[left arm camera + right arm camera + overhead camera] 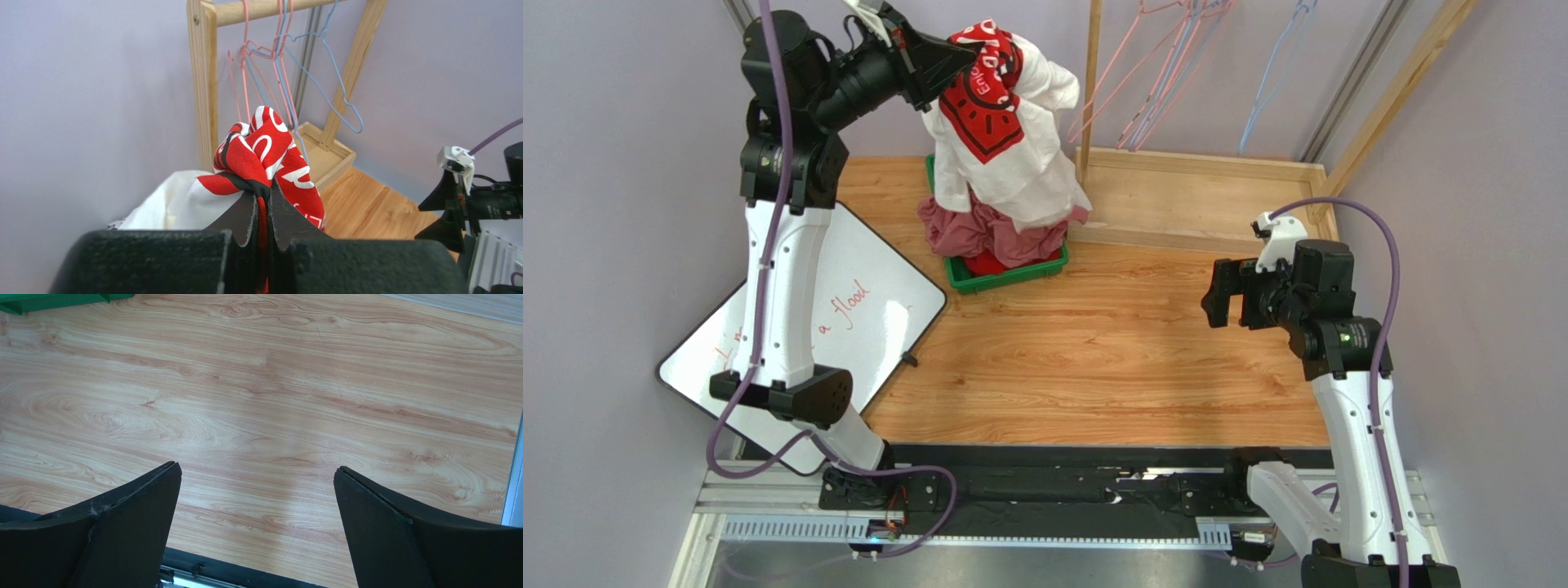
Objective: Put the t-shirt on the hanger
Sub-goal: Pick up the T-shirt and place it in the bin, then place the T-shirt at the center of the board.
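The white t-shirt (pixel 1028 147) with its red print hangs bunched from my left gripper (pixel 967 55), which is raised high above the green bin at the back. In the left wrist view the left gripper (pixel 263 193) is shut on a fold of the red print of the t-shirt (pixel 270 150). The pale blue hanger (pixel 1274 67) hangs on the wooden rack at the back right; it also shows in the left wrist view (pixel 334 92). My right gripper (pixel 1219 294) is open and empty over the bare wooden table, its fingers (pixel 147 496) wide apart.
A green bin (pixel 1008 272) holds dark red and pink clothes under the shirt. Pink and pale blue hangers (pixel 1155 61) hang on the wooden rack (pixel 1090 86). A whiteboard (pixel 854 306) lies at the left. The rack's wooden base (pixel 1198 196) sits at the back.
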